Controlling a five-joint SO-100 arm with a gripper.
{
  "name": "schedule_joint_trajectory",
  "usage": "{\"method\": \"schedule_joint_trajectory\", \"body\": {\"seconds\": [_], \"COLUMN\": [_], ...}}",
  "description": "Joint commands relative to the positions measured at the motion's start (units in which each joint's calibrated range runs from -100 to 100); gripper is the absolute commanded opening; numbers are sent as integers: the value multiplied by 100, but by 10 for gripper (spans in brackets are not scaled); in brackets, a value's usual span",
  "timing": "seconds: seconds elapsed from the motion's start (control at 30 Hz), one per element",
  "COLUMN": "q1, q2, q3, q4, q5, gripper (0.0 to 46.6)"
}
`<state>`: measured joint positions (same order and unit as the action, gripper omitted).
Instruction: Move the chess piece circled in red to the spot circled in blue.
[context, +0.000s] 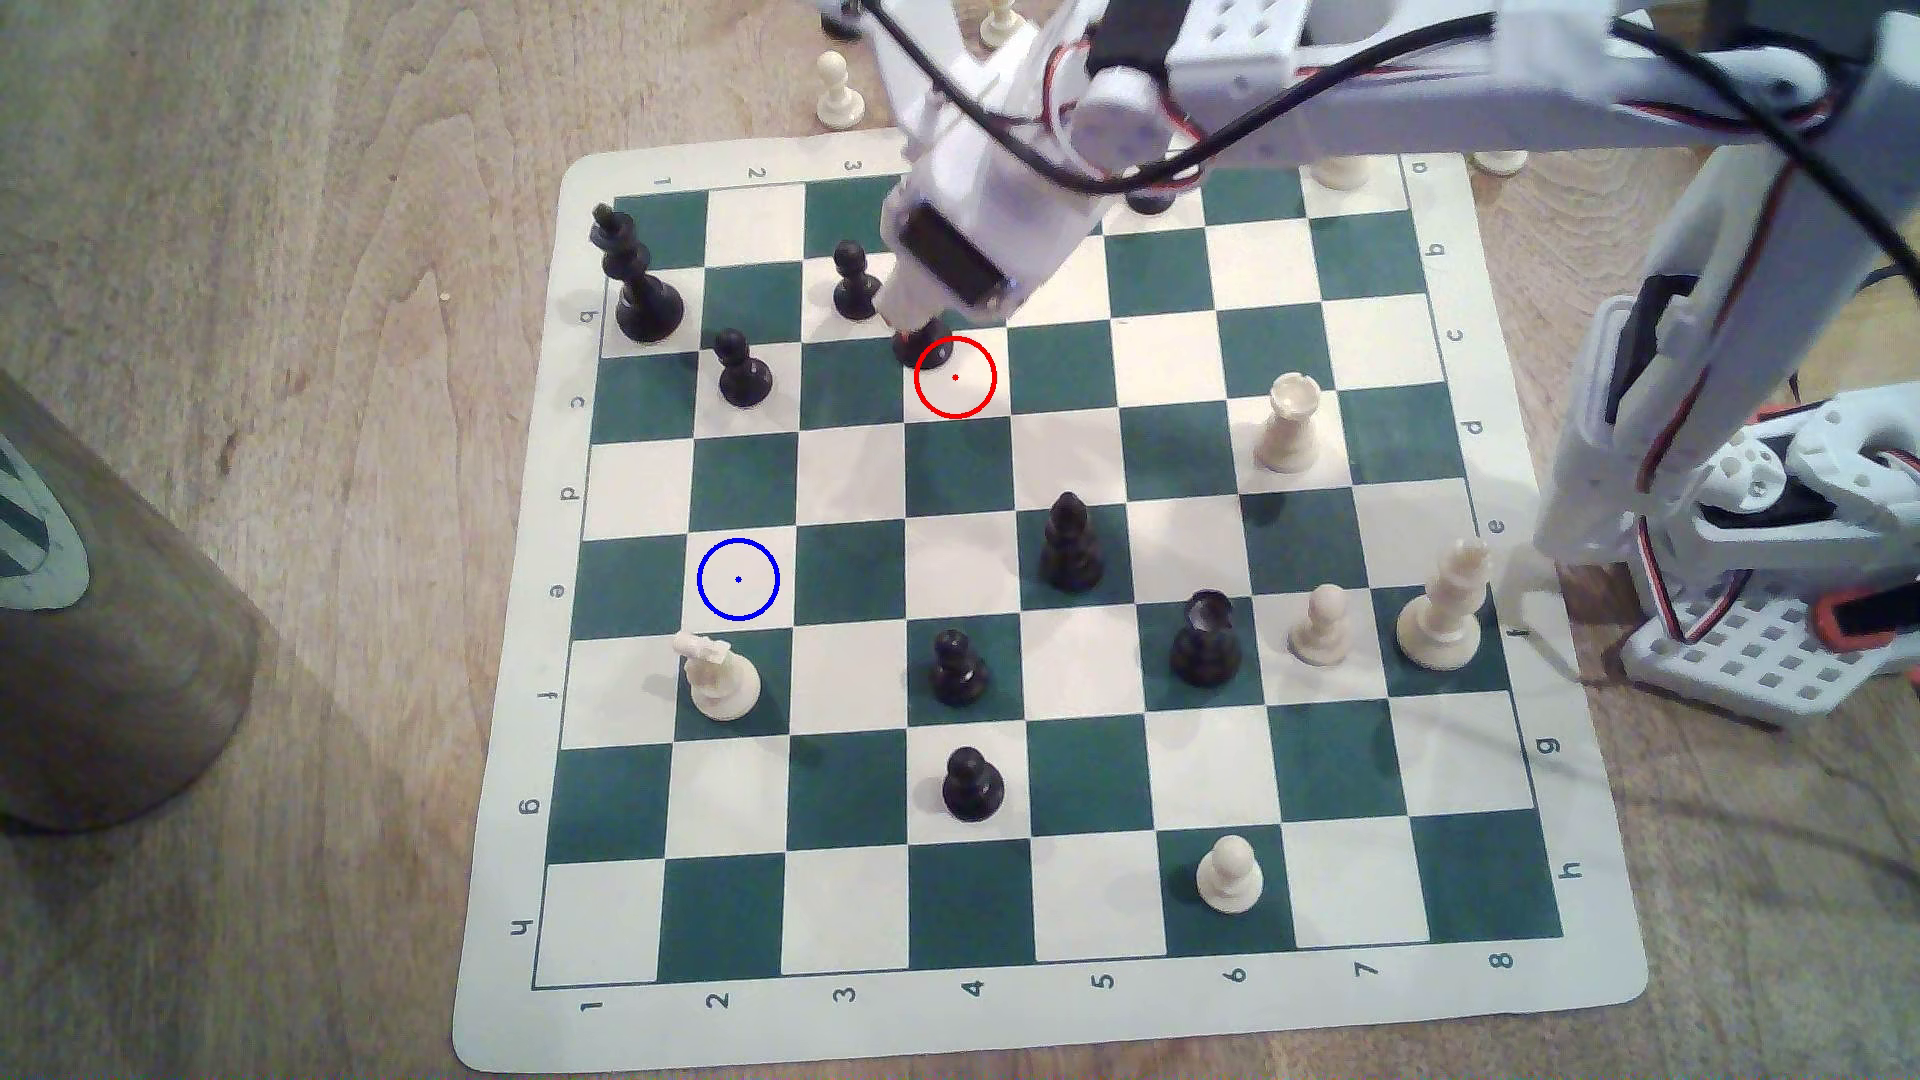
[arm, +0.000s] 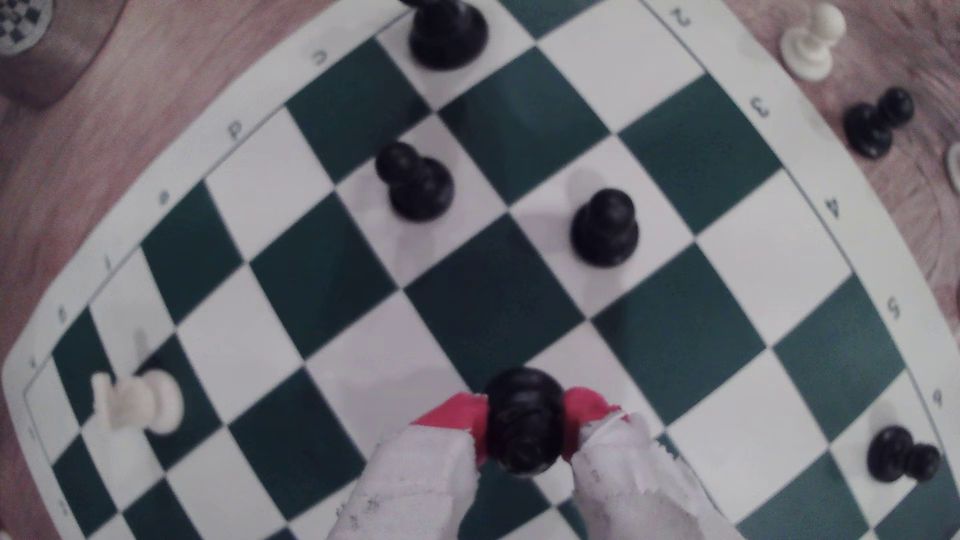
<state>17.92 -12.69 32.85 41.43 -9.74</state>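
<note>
The small black chess piece (context: 928, 351) stands at the upper-left edge of the red circle (context: 955, 377), and only its base shows under my gripper (context: 914, 317). In the wrist view the piece (arm: 524, 420) sits between the red-padded fingers (arm: 451, 415), which press on both its sides, so the gripper is shut on it. Whether its base touches the board I cannot tell. The spot (context: 738, 579), a cream square with a thin blue circle, lies two files to the exterior view's left and two rows nearer the camera, and nothing stands on it.
Two black pawns (context: 854, 280) (context: 742, 369) and a tall black piece (context: 639, 286) stand close by on the exterior view's left. A white knight (context: 717, 677) sits just below the spot. A bigger black pointed piece (context: 1070, 542) stands mid-board. A brown container (context: 104, 644) is off the board's left.
</note>
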Motion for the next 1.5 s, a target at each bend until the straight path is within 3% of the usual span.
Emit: {"method": "schedule_joint_trajectory", "body": {"seconds": [0.0,0.5,0.83,1.47], "q1": [-130,-1155,-1405,-1546], "q2": [-810,251,1499,2942], "q3": [-602,-2297,-3185,-3829], "q4": [279,566,451,214], "q5": [0,-112,-49,-29], "gripper": [5,4,4,4]}}
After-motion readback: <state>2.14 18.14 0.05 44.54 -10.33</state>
